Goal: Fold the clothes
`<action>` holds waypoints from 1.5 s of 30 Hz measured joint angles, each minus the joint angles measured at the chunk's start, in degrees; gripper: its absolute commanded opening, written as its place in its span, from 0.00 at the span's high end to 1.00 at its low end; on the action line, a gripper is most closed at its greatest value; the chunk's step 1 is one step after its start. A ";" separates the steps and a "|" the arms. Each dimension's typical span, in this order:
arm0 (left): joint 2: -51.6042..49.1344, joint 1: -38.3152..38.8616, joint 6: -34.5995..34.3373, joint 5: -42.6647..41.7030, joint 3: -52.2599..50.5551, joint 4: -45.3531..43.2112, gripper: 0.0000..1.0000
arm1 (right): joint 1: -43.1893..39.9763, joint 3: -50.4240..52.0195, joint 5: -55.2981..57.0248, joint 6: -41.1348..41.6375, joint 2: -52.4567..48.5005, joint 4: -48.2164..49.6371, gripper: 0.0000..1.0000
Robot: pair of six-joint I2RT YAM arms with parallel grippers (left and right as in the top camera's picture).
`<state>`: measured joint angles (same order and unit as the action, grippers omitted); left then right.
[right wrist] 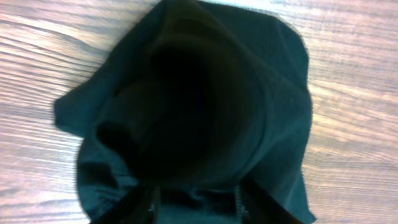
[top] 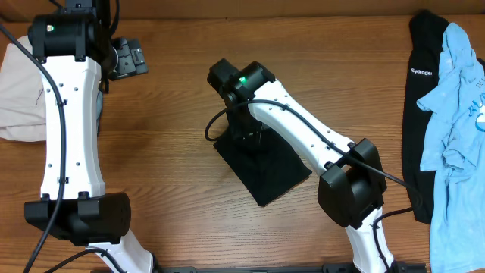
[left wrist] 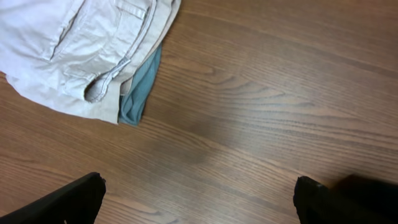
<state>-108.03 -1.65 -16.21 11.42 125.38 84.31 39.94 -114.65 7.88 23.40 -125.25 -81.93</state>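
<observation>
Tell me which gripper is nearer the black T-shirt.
Right. The right gripper is directly over the black T-shirt; the left gripper hangs far off by the beige pants.

The shirt [top: 267,173] is plain black, soft fabric with no print showing. It lies folded into a compact, roughly four-sided packet near the middle of the table [top: 174,114], skewed so that one corner points toward the front edge. Its far end is hidden from overhead. Seen close in the right wrist view, the cloth is rumpled, with rounded folds and a wavy edge.
</observation>
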 measured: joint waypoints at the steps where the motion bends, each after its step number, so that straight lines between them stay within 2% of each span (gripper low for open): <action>1: 0.00 0.00 0.00 0.00 -0.28 -0.04 0.00 | -0.07 0.87 -0.02 0.44 0.00 0.13 0.74; 4: 0.00 0.00 0.00 0.00 -0.55 -0.15 0.00 | -0.50 1.99 0.02 1.03 -0.02 0.46 0.93; 5: 0.00 0.00 0.00 0.00 -0.55 -0.17 0.00 | -0.72 2.03 0.02 1.25 0.00 0.63 0.96; 13: 0.00 0.00 0.00 0.00 -0.55 -0.35 0.00 | -6.84 2.99 -0.15 1.68 0.00 -1.62 0.96; 20: 0.00 0.00 0.00 0.00 -0.55 -0.35 0.00 | -14.43 12.57 -0.63 1.79 0.00 -1.09 0.96; 24: 0.00 0.00 0.00 0.00 -0.55 -0.35 0.00 | -15.56 17.51 -2.14 1.49 0.00 -1.25 0.96; 29: 0.00 0.00 0.00 0.00 -0.55 -0.31 0.00 | -15.54 18.12 -6.88 -1.86 0.00 -1.09 0.96; 30: 0.00 0.00 0.00 0.00 -0.55 -0.31 0.00 | -15.54 18.12 -7.89 -2.71 0.04 -1.09 0.94; 32: 0.00 0.00 0.02 0.00 -0.55 -0.33 0.00 | -15.54 18.12 -9.09 -3.89 0.72 -1.16 0.81; 34: 0.00 0.00 0.02 0.00 -0.55 -0.37 0.00 | -15.54 17.75 -9.92 -5.20 2.58 -1.31 0.53; 35: 0.00 0.00 0.02 0.00 -0.55 -0.39 0.00 | -15.52 17.16 -10.49 -5.57 3.80 -1.40 0.41; 36: 0.00 0.00 0.02 0.00 -0.55 -0.39 0.00 | -15.52 16.41 -10.99 -5.99 5.35 -1.22 0.34; 37: 0.00 0.00 0.02 0.00 -0.57 -0.42 0.00 | -15.52 15.34 -11.67 -7.28 7.67 -0.70 0.30; 40: 0.00 0.00 0.02 0.00 -0.57 -0.68 0.00 | -15.32 13.29 -13.79 -9.51 14.36 1.22 0.27; 45: 0.00 0.00 0.02 0.00 -0.57 -1.49 0.00 | -12.09 11.93 -15.93 -11.74 20.26 3.41 0.26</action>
<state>-108.03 -1.65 -16.19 11.42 124.81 82.83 27.86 -102.72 -8.05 11.66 -104.99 -78.52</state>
